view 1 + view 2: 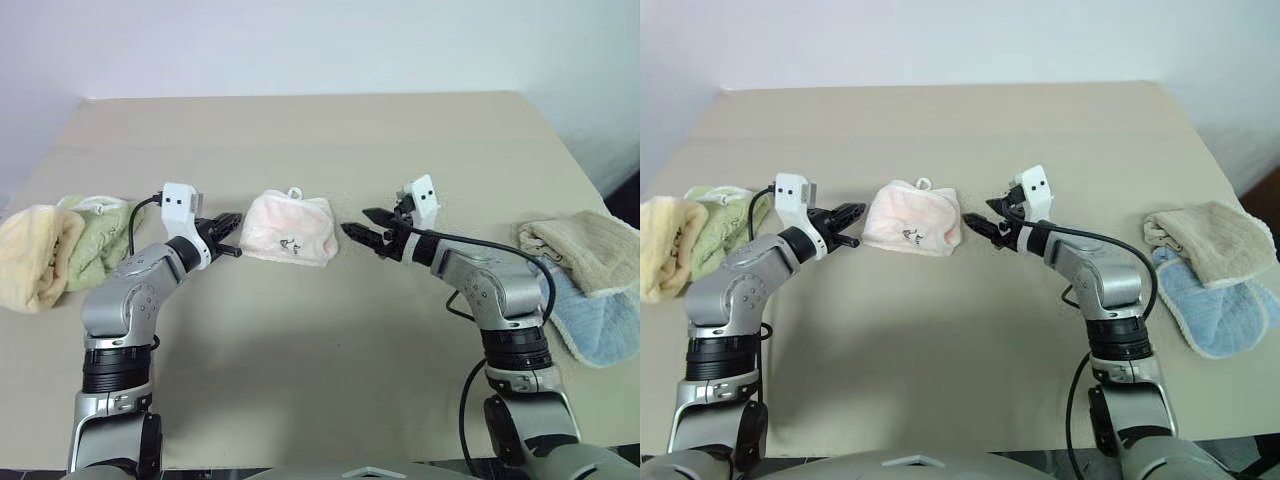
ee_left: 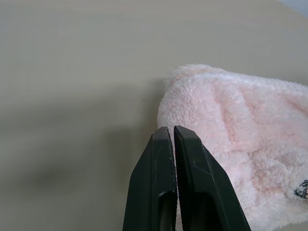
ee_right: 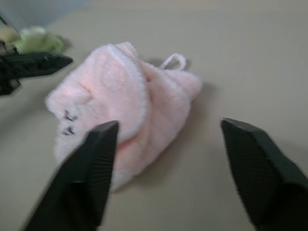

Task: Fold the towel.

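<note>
While towel (image 1: 289, 228) sits bunched between closed left gripper (image 1: 229, 222) and open right gripper (image 1: 362, 224), spare towels (image 1: 60, 250) flank both table (image 1: 300, 350) edges.

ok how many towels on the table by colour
pink towel: 1
yellow towel: 1
green towel: 1
tan towel: 1
blue towel: 1
total: 5
</note>
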{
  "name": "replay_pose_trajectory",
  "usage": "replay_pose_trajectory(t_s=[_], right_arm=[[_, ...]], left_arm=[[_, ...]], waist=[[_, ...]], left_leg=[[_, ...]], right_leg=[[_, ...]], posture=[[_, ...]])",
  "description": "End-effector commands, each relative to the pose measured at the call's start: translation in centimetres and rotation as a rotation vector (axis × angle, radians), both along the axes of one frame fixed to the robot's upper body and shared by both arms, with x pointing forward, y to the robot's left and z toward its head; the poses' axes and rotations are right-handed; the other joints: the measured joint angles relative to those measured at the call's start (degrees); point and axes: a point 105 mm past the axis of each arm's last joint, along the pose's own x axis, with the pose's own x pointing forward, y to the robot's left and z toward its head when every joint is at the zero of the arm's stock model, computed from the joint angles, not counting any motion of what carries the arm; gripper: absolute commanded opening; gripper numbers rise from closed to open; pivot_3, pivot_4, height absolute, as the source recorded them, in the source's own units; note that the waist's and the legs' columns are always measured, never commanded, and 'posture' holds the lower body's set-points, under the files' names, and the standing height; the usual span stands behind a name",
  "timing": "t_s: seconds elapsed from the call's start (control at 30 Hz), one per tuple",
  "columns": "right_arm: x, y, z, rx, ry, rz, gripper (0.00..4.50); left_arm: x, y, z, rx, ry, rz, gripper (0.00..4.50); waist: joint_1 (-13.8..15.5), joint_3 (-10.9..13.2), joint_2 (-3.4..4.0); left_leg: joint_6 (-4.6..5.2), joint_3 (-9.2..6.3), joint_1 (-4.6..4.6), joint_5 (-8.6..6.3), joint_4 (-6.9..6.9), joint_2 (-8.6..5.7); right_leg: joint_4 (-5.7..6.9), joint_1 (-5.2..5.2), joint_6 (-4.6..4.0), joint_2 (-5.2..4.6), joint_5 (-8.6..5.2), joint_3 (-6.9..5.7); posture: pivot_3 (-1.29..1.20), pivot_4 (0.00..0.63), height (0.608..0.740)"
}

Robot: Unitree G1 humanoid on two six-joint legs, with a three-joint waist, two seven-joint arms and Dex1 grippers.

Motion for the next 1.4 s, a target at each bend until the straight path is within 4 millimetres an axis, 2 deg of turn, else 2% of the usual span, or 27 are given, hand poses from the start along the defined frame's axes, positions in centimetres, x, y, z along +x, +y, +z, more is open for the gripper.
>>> replay_pose_trajectory(t_s=[0.03, 0.17, 0.27, 0.37, 0.47, 0.7, 0.93, 1.27, 1.4], right_arm=[[0.9, 0.7, 1.0, 0.135, 0.14, -0.029, 4.47], [1.7, 0.8, 0.3, 0.143, 0.22, -0.081, 4.47], [1.8, 0.7, 0.5, 0.115, 0.195, -0.086, 4.47], [2.0, 0.3, 0.8, 0.116, 0.181, -0.097, 4.47], [2.0, 0.0, 0.8, 0.129, 0.193, -0.105, 4.5], [1.5, 1.0, -0.1, 0.168, 0.268, -0.058, 4.5], [1.5, 2.8, -1.1, 0.177, 0.345, -0.01, 4.5], [2.1, 5.9, -1.5, 0.179, 0.403, 0.043, 4.5], [2.0, 6.9, -1.1, 0.186, 0.401, 0.08, 4.5]], left_arm=[[-0.1, 0.5, 1.8, -0.012, -0.066, 0.008, 0.15], [-0.2, 0.3, 1.8, -0.007, -0.069, -0.005, 0.15], [-0.5, 0.7, 1.4, -0.003, -0.048, 0.002, 0.15], [-0.7, 1.2, 1.7, -0.09, -0.032, 0.013, 0.15], [-1.1, 1.5, 2.5, -0.147, -0.057, -0.006, 0.76], [-0.6, 2.2, 2.4, -0.117, -0.064, 0.042, 3.03], [-0.4, 1.9, 2.7, -0.114, -0.084, 0.03, 3.03], [-0.3, 1.8, 2.7, -0.128, -0.097, 0.041, 3.03], [-0.3, 1.7, 2.6, -0.132, -0.097, 0.044, 3.03]], waist=[[-0.1, 0.0, 0.01], [0.2, 0.0, 0.01], [0.0, 0.0, 0.01], [-0.2, 0.0, 0.01], [-0.3, 0.0, 0.01], [-0.9, 0.0, 0.0], [-1.2, 0.0, 0.01], [-1.5, 0.0, 0.01], [-1.5, 0.0, 0.01]], left_leg=[[0.0, 0.0, 0.01, 0.0, 0.01, 0.0], [-0.07, 0.0, 0.0, -0.04, 0.0, -0.01], [-0.04, 0.02, -0.09, -0.02, 0.0, -0.06], [-0.06, 0.03, -0.21, 0.04, 0.0, -0.07], [-0.05, 0.03, -0.27, 0.05, 0.0, -0.05], [-0.03, 0.03, -0.27, 0.05, 0.02, -0.05], [-0.02, 0.03, -0.28, 0.04, 0.02, -0.04], [-0.22, 0.04, -0.27, 0.16, 0.02, -0.03], [-0.25, 0.03, -0.27, 0.17, 0.01, -0.03]], right_leg=[[0.02, 0.0, -0.01, 0.0, 0.0, 0.0], [0.0, -0.03, -0.05, 0.0, 0.03, 0.0], [-0.05, -0.06, -0.05, -0.02, 0.03, 0.0], [-0.04, -0.17, -0.05, -0.02, 0.03, 0.01], [0.0, -0.26, -0.05, 0.0, 0.03, 0.01], [0.03, -0.25, -0.05, -0.01, 0.03, 0.01], [0.04, -0.28, -0.05, 0.0, 0.03, 0.02], [0.07, -0.31, -0.05, 0.0, 0.03, 0.03], [0.07, -0.31, -0.05, 0.01, 0.03, 0.03]], posture=[[0.0, 0.15, 0.728], [0.0, 0.15, 0.728], [0.0, 0.15, 0.728], [0.0, 0.15, 0.728], [0.0, 0.15, 0.728], [0.0, 0.15, 0.728], [0.0, 0.15, 0.728], [0.0, 0.15, 0.728], [0.0, 0.15, 0.728]])
